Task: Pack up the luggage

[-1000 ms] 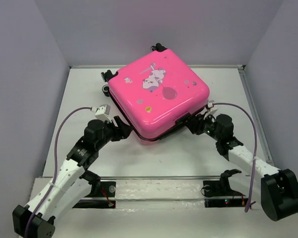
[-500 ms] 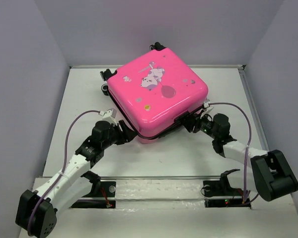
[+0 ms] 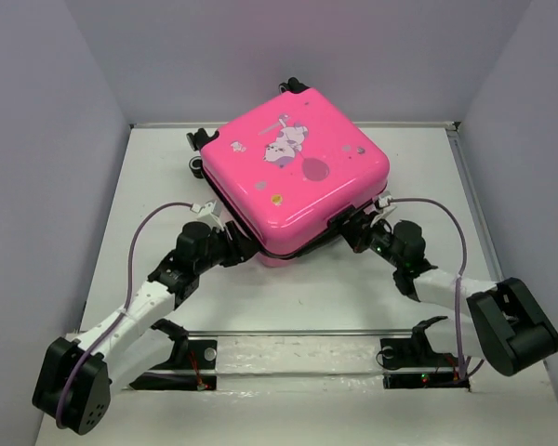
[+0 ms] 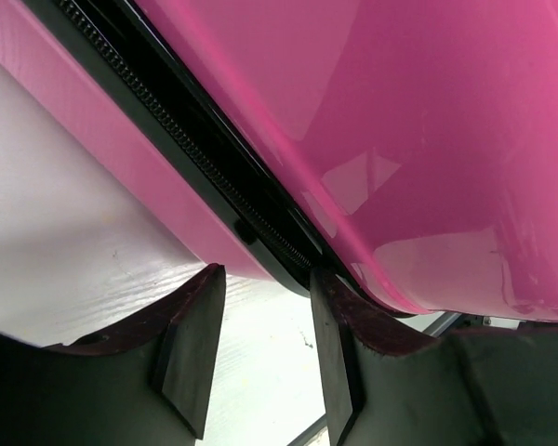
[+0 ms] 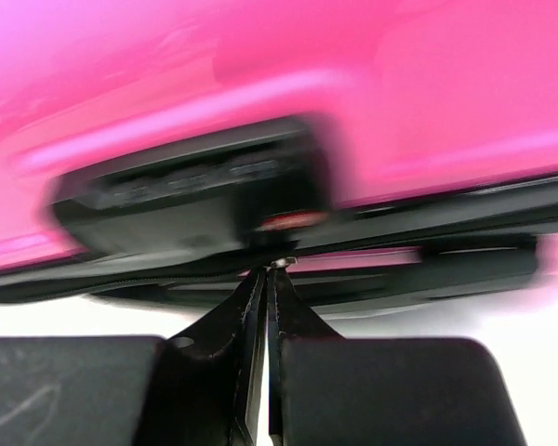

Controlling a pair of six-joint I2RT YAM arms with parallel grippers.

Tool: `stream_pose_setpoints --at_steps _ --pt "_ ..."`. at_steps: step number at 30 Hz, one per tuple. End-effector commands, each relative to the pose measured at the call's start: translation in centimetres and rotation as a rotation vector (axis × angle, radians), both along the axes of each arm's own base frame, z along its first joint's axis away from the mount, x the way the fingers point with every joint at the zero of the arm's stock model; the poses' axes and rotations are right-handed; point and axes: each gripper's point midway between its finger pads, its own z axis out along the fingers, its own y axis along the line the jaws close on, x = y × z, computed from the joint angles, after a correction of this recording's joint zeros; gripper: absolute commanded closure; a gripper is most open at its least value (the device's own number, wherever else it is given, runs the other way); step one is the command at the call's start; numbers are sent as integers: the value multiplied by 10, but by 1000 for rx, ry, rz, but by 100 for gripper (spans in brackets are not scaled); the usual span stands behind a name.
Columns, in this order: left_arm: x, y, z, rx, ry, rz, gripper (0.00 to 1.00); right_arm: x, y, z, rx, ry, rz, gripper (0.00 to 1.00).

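The hot-pink luggage (image 3: 298, 177) with a cartoon print lies flat at the middle of the table, printed side up. My left gripper (image 3: 240, 247) is open at its front-left corner. In the left wrist view the luggage (image 4: 428, 139) fills the upper right, and my left gripper (image 4: 265, 279) sits at the black zipper seam (image 4: 195, 158), its right finger (image 4: 339, 316) touching the trim under the upper shell. My right gripper (image 3: 352, 232) is at the front-right edge. In the right wrist view it (image 5: 271, 271) is shut on a small silvery zipper pull (image 5: 280, 263) below the black lock block (image 5: 195, 186).
Black wheels (image 3: 203, 141) stick out at the luggage's far-left side and more (image 3: 298, 86) at its far corner. Grey walls close in the white table (image 3: 167, 307) on the left, back and right. A rail with clamps (image 3: 298, 346) runs along the near edge.
Both arms have stretched lower and closer in to the luggage's front edge. The left gripper moved right to the front-left corner; the right gripper moved left along the front-right edge.
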Motion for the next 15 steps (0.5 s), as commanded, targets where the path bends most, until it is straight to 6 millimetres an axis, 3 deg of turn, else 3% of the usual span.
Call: stream_pose_setpoints --at_steps 1,6,9,10,11,15 --pt "18 -19 49 -133 -140 -23 48 -40 48 31 49 -64 127 93" --pt "24 -23 59 -148 -161 -24 49 -75 73 11 -16 38 127 93" --pt "25 -29 59 -164 -155 -34 49 -111 123 22 -48 46 232 93" --pt "26 -29 60 -166 -155 -33 49 -107 119 7 -92 74 199 93" --pt "26 -31 60 -169 -154 -38 49 -121 144 4 -127 83 237 93" --pt "28 -35 66 -184 -160 -39 50 -156 208 -7 -175 98 338 93"
